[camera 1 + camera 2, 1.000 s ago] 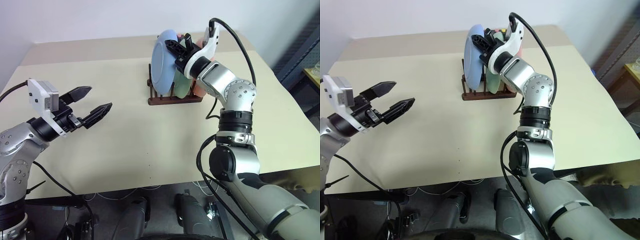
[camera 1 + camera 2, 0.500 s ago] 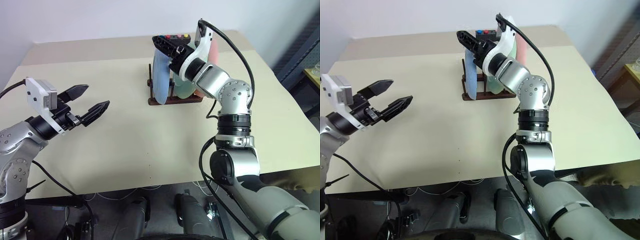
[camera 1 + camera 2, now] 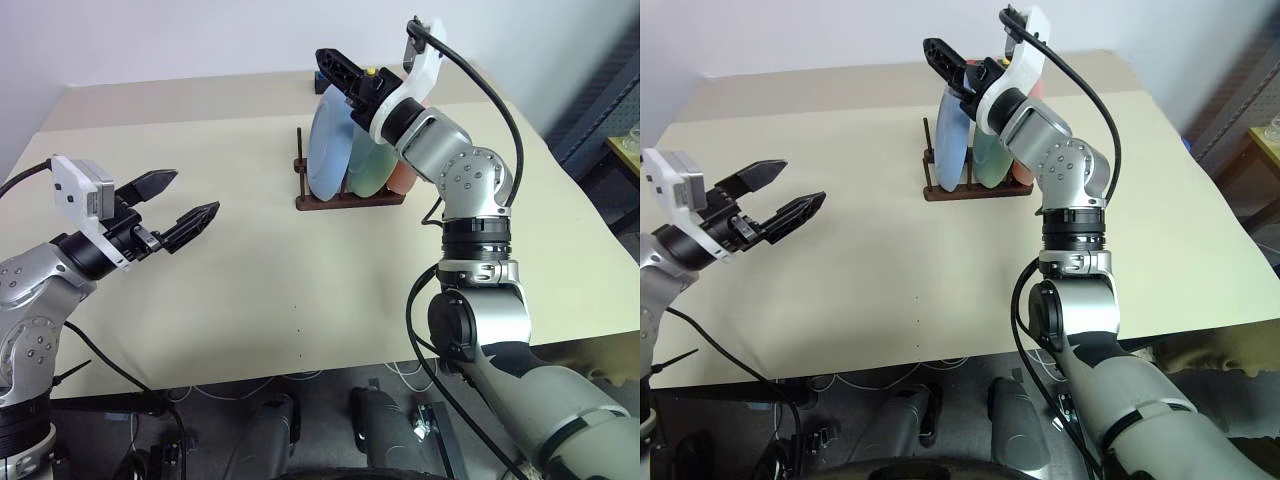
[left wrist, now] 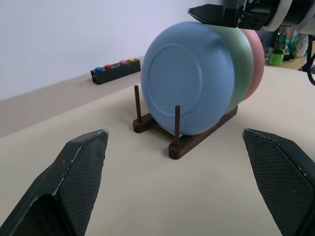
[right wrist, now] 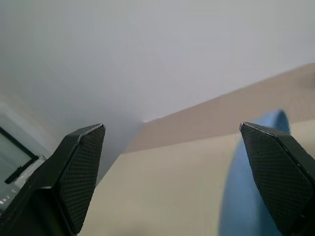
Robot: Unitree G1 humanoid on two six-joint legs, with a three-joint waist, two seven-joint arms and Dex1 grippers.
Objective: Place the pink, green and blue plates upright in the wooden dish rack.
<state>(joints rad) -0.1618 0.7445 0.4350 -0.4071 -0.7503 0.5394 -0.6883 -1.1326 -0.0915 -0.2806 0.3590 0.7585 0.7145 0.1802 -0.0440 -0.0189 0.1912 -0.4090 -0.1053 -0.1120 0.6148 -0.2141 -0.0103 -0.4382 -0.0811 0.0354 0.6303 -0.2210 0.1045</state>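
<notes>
The wooden dish rack (image 3: 350,200) stands at the far middle of the table. In it the blue plate (image 3: 328,150), the green plate (image 3: 368,165) and the pink plate (image 3: 402,178) stand upright on edge, one behind the other, with the blue one nearest my left side. My right gripper (image 3: 345,80) hovers open just above the blue plate's top rim, holding nothing. In the right wrist view the blue plate's rim (image 5: 256,196) lies below one finger. My left gripper (image 3: 192,196) stands open and empty over the table's left side, pointing toward the rack (image 4: 197,137).
A small black box with coloured buttons (image 4: 114,70) lies behind the rack near the wall. The beige table (image 3: 300,270) spreads wide between my left gripper and the rack. Its front edge runs close to my arms.
My right gripper has opened and let go of the blue plate, which now stands in the rack. The gripper rolled and rose slightly above the rim. The left arm kept still.
</notes>
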